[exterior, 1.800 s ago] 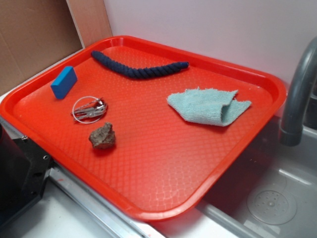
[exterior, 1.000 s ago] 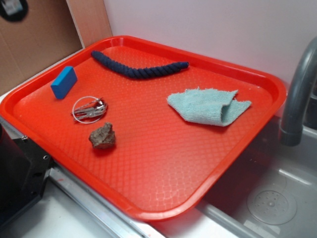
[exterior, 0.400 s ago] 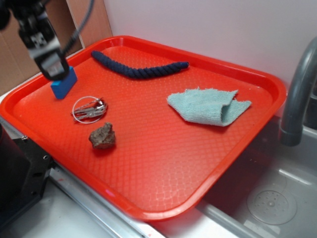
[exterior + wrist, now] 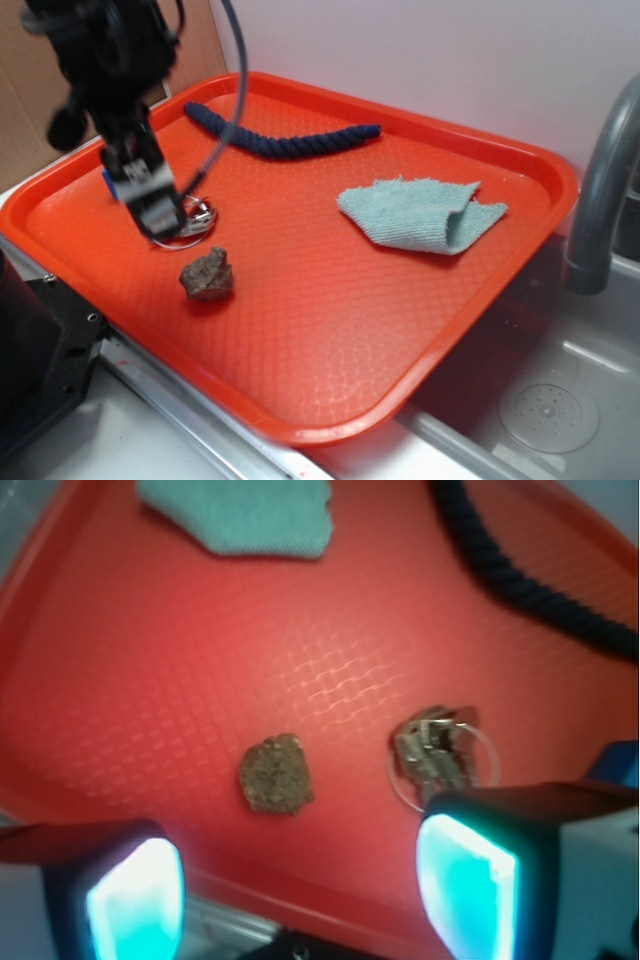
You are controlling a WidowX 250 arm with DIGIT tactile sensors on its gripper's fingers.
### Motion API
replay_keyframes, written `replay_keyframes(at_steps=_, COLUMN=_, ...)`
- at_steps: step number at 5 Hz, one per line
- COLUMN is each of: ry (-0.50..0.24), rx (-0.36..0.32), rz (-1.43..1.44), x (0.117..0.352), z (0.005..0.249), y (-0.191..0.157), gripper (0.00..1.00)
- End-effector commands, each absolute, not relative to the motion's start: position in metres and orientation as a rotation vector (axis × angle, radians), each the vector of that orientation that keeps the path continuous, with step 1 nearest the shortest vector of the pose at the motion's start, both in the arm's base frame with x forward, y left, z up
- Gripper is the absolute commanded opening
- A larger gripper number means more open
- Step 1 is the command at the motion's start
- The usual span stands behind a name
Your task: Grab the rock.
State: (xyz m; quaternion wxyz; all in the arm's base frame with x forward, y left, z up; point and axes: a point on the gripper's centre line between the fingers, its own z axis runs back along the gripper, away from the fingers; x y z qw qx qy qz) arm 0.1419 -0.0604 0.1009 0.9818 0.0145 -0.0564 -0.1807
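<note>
The rock (image 4: 207,275) is a small jagged brown-grey stone lying on the red tray (image 4: 330,330) near its front left edge. In the wrist view the rock (image 4: 277,774) lies on the tray ahead of and between my two fingers. My gripper (image 4: 160,212) hangs above the tray just up and left of the rock, over the metal key ring (image 4: 190,225). It is open and empty, with a wide gap between the glowing pads (image 4: 466,885).
A blue block (image 4: 112,172) is mostly hidden behind my arm at the tray's left. A dark blue rope (image 4: 280,140) lies along the back. A folded light blue cloth (image 4: 420,215) lies to the right. A grey faucet (image 4: 600,200) and sink stand at the right.
My arm has come into view from the upper left and moved down and right, from over the blue block to over the key ring. The rock has not moved.
</note>
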Motion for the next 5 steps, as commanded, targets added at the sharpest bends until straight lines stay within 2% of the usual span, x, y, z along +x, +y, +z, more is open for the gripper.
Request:
replay_keyframes(at_steps=1, ry=-0.094, rx=0.100, rz=-0.376, x=0.157, z=0.058, y=-0.069, gripper=1.00)
replay_keyframes(at_steps=2, ry=-0.072, rx=0.125, rz=-0.388, x=0.162, z=0.036, y=-0.065, gripper=1.00)
replay_keyframes(at_steps=3, ry=-0.044, rx=0.118, rz=-0.411, x=0.164, z=0.023, y=-0.062, gripper=1.00)
replay_keyframes(at_steps=4, ry=-0.026, rx=0.095, rz=-0.422, x=0.162, z=0.020, y=-0.055, gripper=0.00)
replay_keyframes(at_steps=5, ry=-0.030, rx=0.080, rz=-0.410, x=0.163, z=0.025, y=-0.047, gripper=0.00)
